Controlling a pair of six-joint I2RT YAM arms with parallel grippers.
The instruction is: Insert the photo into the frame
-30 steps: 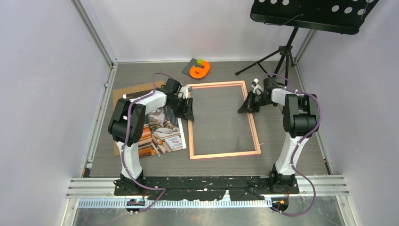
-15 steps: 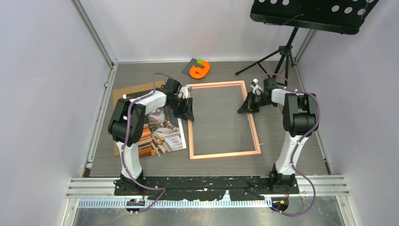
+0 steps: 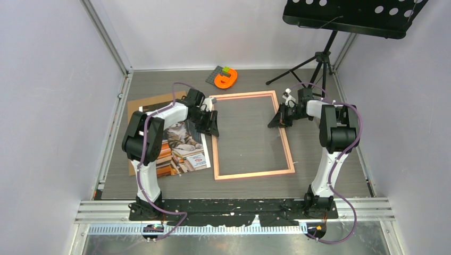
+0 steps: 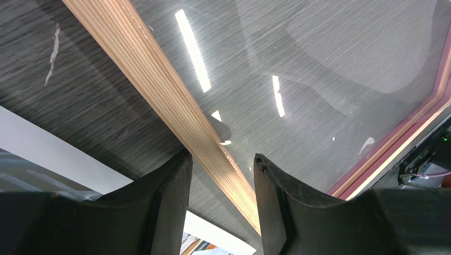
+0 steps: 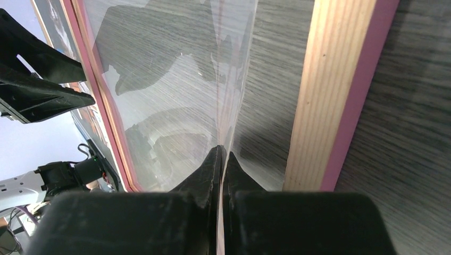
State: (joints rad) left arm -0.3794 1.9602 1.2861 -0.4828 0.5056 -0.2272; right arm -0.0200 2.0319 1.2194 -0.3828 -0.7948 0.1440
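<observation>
Frame [image 3: 252, 173] lies flat on my worktop [image 3: 250, 79]; my left pincer [image 4: 220, 156] stands half open astride its left rail, my right pincer [image 5: 222, 151] pinched shut on the clear pane [image 5: 175, 79].

A dark wood-grain table [image 3: 250, 186] is shown. A pink frame [image 3: 255, 174] is laid at centre, a brown board [image 3: 139, 106] at left, an orange piece [image 3: 227, 79] at upper centre.
</observation>
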